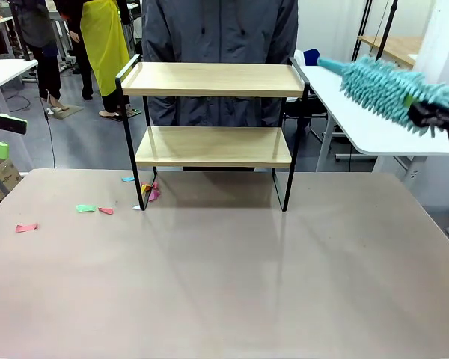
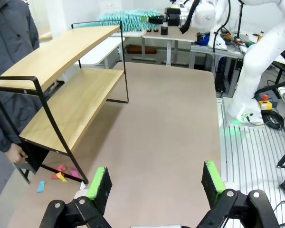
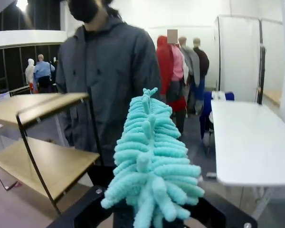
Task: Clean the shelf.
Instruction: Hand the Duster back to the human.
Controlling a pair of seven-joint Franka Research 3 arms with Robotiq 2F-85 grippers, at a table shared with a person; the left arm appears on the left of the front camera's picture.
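Beside the shelf (image 1: 213, 112), the right claw (image 1: 434, 114) grips a teal duster (image 1: 385, 86); the left claw (image 2: 154, 183) gapes empty

Shelf (image 1: 213, 134) stands on the table (image 1: 224, 284) toward its far edge, a person (image 1: 219, 45) directly behind it. Paper scraps (image 1: 86, 209) lie on the table left of the shelf; duster (image 1: 389, 88) hangs upper right.

Setting: robotics laboratory. A white robot arm (image 2: 263, 57) is seen bolted beside a grey work table (image 1: 232, 284), with cabling and a red stop button (image 2: 264, 100) at its base. White tables (image 1: 382, 127) and partition panels (image 3: 237, 57) are ranged behind.
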